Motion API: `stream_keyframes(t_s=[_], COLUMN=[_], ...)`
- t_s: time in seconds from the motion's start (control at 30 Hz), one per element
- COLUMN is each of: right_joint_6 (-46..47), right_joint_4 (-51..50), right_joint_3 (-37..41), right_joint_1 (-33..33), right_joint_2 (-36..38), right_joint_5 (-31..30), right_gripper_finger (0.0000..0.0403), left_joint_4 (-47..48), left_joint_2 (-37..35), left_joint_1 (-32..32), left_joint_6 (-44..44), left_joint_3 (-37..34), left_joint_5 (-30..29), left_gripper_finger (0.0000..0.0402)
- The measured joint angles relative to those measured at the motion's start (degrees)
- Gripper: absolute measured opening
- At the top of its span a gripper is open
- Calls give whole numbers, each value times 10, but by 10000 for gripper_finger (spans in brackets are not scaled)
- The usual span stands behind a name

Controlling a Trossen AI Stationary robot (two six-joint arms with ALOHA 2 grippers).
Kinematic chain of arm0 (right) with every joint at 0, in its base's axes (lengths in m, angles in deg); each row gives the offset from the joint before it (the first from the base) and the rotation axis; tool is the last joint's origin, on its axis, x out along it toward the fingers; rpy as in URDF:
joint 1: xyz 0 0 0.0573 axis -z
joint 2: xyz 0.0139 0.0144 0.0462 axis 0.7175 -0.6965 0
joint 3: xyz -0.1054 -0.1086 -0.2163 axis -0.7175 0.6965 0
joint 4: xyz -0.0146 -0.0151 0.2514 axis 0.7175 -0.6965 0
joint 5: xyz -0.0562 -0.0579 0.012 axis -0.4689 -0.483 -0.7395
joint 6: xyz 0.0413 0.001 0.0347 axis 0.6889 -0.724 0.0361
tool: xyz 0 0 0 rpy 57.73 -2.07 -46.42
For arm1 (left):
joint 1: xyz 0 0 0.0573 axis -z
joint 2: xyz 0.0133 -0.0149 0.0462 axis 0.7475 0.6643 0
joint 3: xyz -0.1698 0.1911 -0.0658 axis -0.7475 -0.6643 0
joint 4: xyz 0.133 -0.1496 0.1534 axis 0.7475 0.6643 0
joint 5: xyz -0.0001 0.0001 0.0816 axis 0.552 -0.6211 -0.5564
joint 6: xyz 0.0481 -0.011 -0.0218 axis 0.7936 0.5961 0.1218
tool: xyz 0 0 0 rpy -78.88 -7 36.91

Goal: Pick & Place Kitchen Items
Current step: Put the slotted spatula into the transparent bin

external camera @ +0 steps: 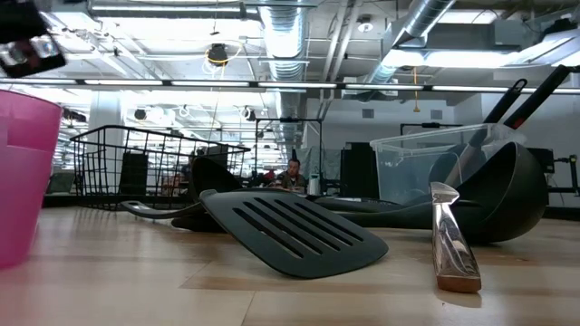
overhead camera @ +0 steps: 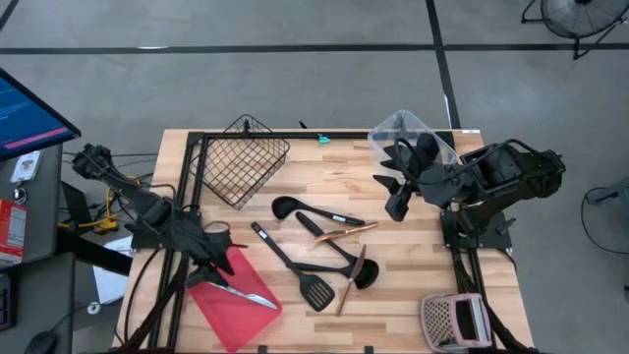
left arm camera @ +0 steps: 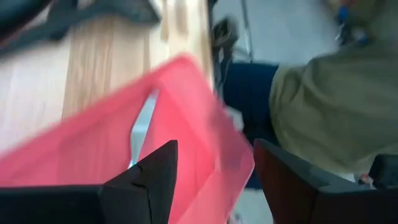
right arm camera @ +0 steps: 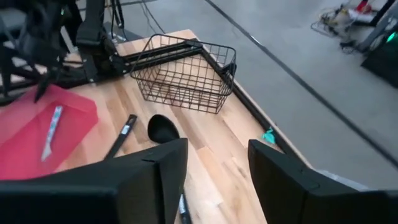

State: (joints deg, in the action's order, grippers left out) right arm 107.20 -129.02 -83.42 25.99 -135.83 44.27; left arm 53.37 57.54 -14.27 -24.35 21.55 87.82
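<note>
Several black utensils lie flat on the wooden table's middle: a ladle (overhead camera: 287,206), a slotted turner (overhead camera: 316,291) (external camera: 290,231), a spoon (overhead camera: 366,273) and a copper-coloured piece (overhead camera: 346,232) (external camera: 450,240). A silver knife (overhead camera: 248,295) (right arm camera: 51,130) lies on the red tray (overhead camera: 231,295) at the near left. My left gripper (overhead camera: 218,267) (left arm camera: 214,186) is open well above the tray's far-left side, holding nothing. My right gripper (overhead camera: 391,195) (right arm camera: 217,186) is open and empty above the table's far right, beside the clear container (overhead camera: 413,138).
A black wire basket (overhead camera: 246,157) (right arm camera: 186,74) stands at the far left. A pink-and-grey object (overhead camera: 454,320) lies at the near right corner. A person in an olive garment (left arm camera: 336,93) stands beyond the table edge by the tray. Bare wood lies between the utensils and the right arm.
</note>
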Motion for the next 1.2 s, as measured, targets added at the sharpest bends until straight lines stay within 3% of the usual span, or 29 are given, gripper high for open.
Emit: stream_keyframes(t_s=[0.33, 0.63, 0.93, 1.07, 1.2], right_joint_6=[-48, -48, -47, -47, -47], right_joint_4=[47, 47, 54, 55, 55], right_joint_3=[0, 0, 0, 0, 0], right_joint_1=[30, 26, 26, 26, 26], right_joint_2=[0, 0, 0, 0, 0], right_joint_5=[-7, -6, 41, 41, 41], right_gripper_finger=[167, 162, 164, 162, 162], left_joint_4=[-170, -241, -248, -248, -249], left_joint_2=[0, 0, 35, 94, 157], left_joint_1=[-58, -113, -189, -224, -238], left_joint_6=[102, 279, 417, 437, 445], left_joint_3=[0, 0, 1, 1, 1], left_joint_5=[-28, -170, -160, -141, -86], left_gripper_finger=[184, 184, 191, 224, 257])
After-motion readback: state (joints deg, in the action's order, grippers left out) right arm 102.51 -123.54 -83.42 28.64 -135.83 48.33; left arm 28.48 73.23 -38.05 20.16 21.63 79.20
